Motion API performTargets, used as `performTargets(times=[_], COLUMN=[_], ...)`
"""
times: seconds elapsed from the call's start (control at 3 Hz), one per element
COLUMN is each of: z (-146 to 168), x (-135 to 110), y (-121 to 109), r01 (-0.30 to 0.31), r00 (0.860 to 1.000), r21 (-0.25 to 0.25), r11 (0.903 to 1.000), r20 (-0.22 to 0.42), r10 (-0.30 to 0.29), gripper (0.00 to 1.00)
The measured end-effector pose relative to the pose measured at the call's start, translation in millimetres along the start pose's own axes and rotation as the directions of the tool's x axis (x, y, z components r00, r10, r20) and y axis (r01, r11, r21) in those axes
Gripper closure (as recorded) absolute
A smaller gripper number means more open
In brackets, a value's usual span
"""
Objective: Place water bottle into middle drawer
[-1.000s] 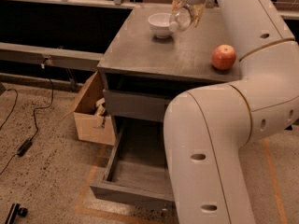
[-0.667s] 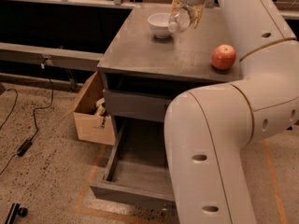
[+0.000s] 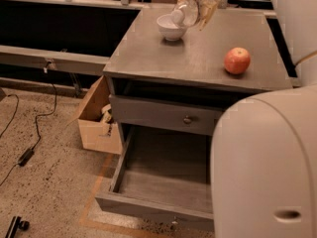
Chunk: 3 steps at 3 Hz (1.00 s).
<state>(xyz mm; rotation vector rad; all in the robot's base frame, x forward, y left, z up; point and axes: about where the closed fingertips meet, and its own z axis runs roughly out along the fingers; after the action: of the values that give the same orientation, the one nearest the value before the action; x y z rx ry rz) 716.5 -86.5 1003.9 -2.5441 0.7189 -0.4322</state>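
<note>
At top centre the gripper (image 3: 196, 12) hangs above the table (image 3: 198, 66), its jaws clasping the bottle (image 3: 184, 13) just above the bowl (image 3: 170, 29). The drawer (image 3: 163, 185) stands pulled open at lower centre.

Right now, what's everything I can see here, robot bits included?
bottle: one, clear, held in the air beside the bowl
bowl: one, white, back of the cabinet top
apple: one, red, right side of the cabinet top
cabinet: one, grey, centre
middle drawer: one, grey, pulled out, low down
knobbed drawer: one, grey, shut, above it
box: one, brown cardboard, on the floor left of the cabinet
cable: at least one, black, on the floor at left
arm: one, white, fills the right side
gripper: one, yellowish, above the cabinet's back, shut on the bottle
</note>
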Motion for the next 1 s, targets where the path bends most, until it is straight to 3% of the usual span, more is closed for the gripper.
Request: performTargets(times=[0.33, 0.67, 1.0], z=[-62.3, -130.1, -139.0], x=[-33.9, -82.4, -148.7], y=[-10.2, 3.4, 23.8], r01=[-0.104, -0.223, -0.300], r00=[0.995, 0.974, 0.953], r21=[0.159, 0.264, 0.249], r11=[0.9818, 0.9385, 0.9208], r20=[0.008, 0.024, 0.118], r10=[0.104, 0.225, 0.279], gripper=[1.00, 1.00, 1.00])
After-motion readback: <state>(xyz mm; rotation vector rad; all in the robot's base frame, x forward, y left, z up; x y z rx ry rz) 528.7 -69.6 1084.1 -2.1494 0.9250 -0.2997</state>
